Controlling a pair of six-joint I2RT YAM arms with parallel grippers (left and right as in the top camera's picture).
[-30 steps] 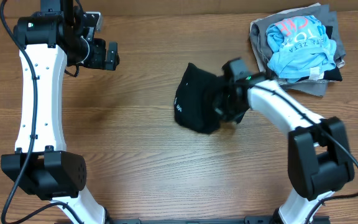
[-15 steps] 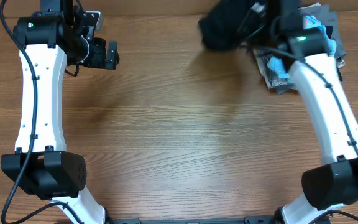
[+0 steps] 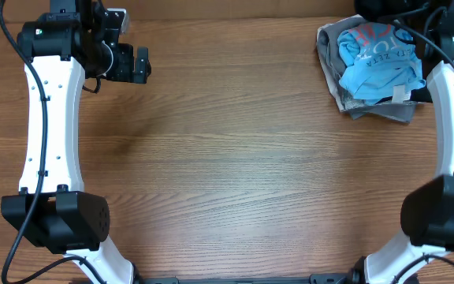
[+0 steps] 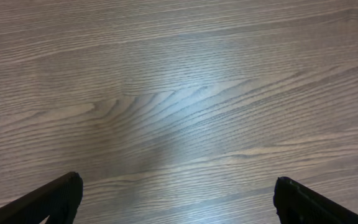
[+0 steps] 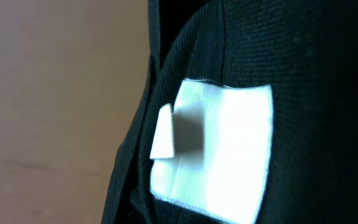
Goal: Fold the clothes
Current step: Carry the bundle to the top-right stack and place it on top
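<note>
The black shirt (image 5: pixel 278 50) fills the right wrist view, very close to the camera, with its white neck tag (image 5: pixel 229 143) in the middle. It covers my right gripper's fingers. In the overhead view my right arm (image 3: pixel 448 95) reaches to the far right corner, above the garment pile, and its gripper and the shirt sit at the frame's top edge. The shirt is off the table. My left gripper (image 3: pixel 140 67) is open and empty at the far left, its fingers (image 4: pixel 179 186) spread over bare wood.
A pile of garments (image 3: pixel 381 106) lies at the far right, with the light blue shirt with pink lettering (image 3: pixel 381 59) on top of grey and black ones. The wooden table (image 3: pixel 235 158) spans the view.
My right arm swung the black shirt from the table's middle up and back to the far right corner, over the pile. The left arm has stayed still.
</note>
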